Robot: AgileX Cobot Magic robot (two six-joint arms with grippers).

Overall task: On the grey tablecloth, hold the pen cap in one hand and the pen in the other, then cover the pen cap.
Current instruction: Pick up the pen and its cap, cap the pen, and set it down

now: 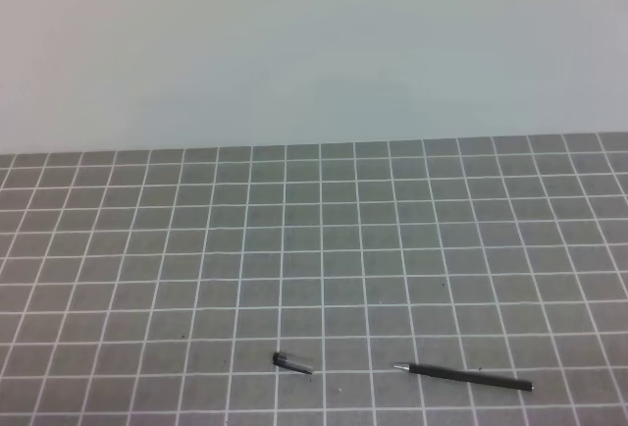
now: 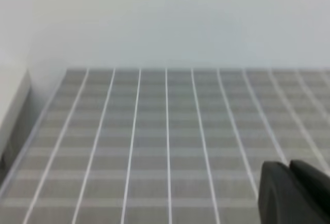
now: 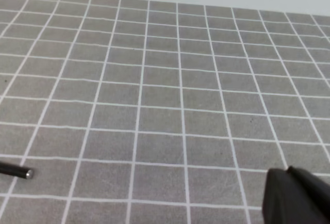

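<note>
The grey tablecloth [image 1: 324,239] with its white grid covers the table. The pen cap [image 1: 291,361], a short black tube, lies near the front edge, left of centre. About two squares to its right lies the black pen [image 1: 471,376], silver tip pointing left toward the cap. Neither arm shows in the exterior high view. In the left wrist view my left gripper [image 2: 290,166] sits at the lower right, its dark fingers together and empty over bare cloth. My right gripper [image 3: 287,172] is also shut and empty, and one end of the pen [image 3: 13,170] shows at the left edge.
A pale wall [image 1: 314,43] rises behind the table's far edge. In the left wrist view a white ledge [image 2: 10,105] runs beside the cloth's left edge.
</note>
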